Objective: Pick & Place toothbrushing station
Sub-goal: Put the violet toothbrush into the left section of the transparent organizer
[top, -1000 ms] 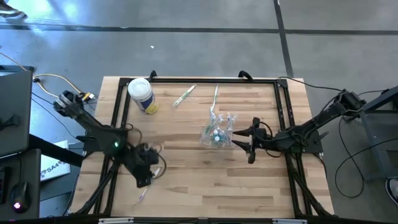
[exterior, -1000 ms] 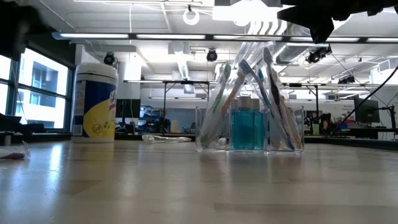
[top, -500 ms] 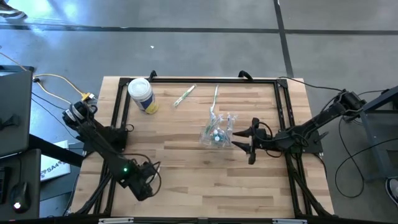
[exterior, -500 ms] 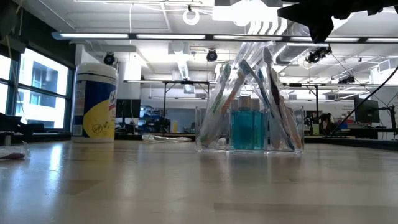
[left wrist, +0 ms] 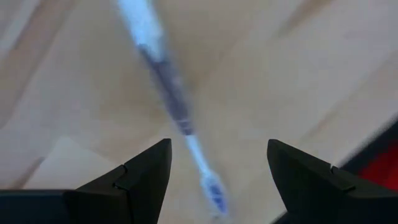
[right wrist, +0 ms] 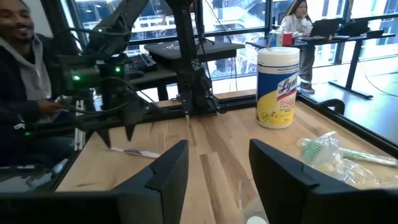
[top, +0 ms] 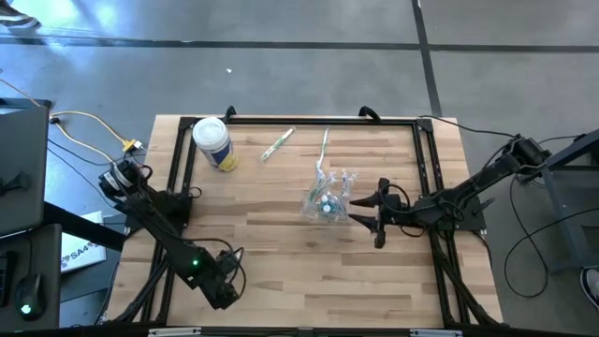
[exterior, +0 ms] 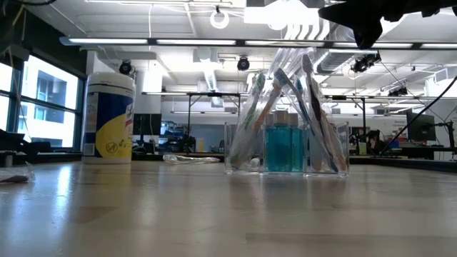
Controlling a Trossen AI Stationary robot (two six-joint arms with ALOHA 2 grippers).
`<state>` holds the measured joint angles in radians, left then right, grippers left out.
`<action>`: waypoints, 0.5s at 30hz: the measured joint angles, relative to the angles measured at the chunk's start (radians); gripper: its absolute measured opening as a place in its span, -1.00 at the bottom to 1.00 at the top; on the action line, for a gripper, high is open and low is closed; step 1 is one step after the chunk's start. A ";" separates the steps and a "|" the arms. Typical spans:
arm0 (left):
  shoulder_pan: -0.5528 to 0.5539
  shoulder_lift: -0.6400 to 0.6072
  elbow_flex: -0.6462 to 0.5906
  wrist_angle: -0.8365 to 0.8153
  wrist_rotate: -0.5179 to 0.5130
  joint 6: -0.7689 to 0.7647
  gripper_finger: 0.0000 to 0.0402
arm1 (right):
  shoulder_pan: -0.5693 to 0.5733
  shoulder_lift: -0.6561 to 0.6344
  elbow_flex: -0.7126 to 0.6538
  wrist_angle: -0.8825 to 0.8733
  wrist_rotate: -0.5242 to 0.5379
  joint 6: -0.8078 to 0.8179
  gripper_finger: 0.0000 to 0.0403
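Observation:
The toothbrushing station (top: 328, 199), a clear boxy holder with several toothbrushes and a blue bottle in it, stands on its base right of the table's middle (exterior: 289, 135). My right gripper (top: 359, 211) is level and open, just right of the station and up near the brushes' tops (exterior: 364, 25); I see no touch. A loose toothbrush (left wrist: 174, 106) lies flat at the near left (right wrist: 134, 152). My left gripper (top: 223, 292) points down over it, open, one finger on each side and above it (right wrist: 118, 137).
A white tub with a yellow label (top: 213, 142) stands at the far left corner. A bagged toothbrush (top: 278, 144) and another brush (top: 325, 145) lie near the far edge. A black frame (top: 299, 120) rims the table. A person (right wrist: 25, 62) sits beyond the left edge.
My left gripper has moved toward the table's near edge and down, rolling at the wrist as it went, and now hangs over the loose toothbrush, its fingers still open. The right arm and the station have kept still.

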<state>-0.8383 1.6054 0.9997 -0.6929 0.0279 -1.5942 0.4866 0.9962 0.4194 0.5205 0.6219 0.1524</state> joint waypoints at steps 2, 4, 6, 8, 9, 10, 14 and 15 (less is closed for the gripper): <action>0.000 0.008 0.000 -0.041 0.006 -0.026 0.31 | 0.000 0.000 0.000 0.001 -0.015 0.000 -0.20; 0.000 0.016 0.000 -0.052 0.007 -0.045 0.31 | 0.000 0.000 0.000 0.001 -0.028 0.000 -0.20; 0.000 0.018 0.000 -0.049 0.007 -0.052 0.31 | 0.000 0.000 0.000 0.006 -0.030 0.000 -0.20; 0.000 0.023 0.000 -0.038 0.007 -0.052 0.31 | 0.000 0.000 0.000 0.009 -0.030 0.000 -0.20; 0.001 0.031 0.000 -0.038 0.007 -0.052 0.31 | 0.000 0.000 0.000 0.010 -0.030 0.000 -0.20; 0.001 0.041 0.000 -0.042 0.007 -0.052 0.31 | 0.000 0.000 0.000 0.012 -0.030 0.000 -0.20; 0.001 0.102 -0.001 -0.021 0.086 -0.048 0.31 | 0.000 0.000 0.000 0.015 -0.030 0.000 -0.20; 0.000 0.115 0.001 -0.020 0.111 -0.045 0.31 | 0.000 0.000 0.000 0.015 -0.030 0.000 -0.20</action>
<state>-0.8379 1.7206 1.0008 -0.7125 0.1388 -1.6391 0.4866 0.9966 0.4194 0.5354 0.5915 0.1524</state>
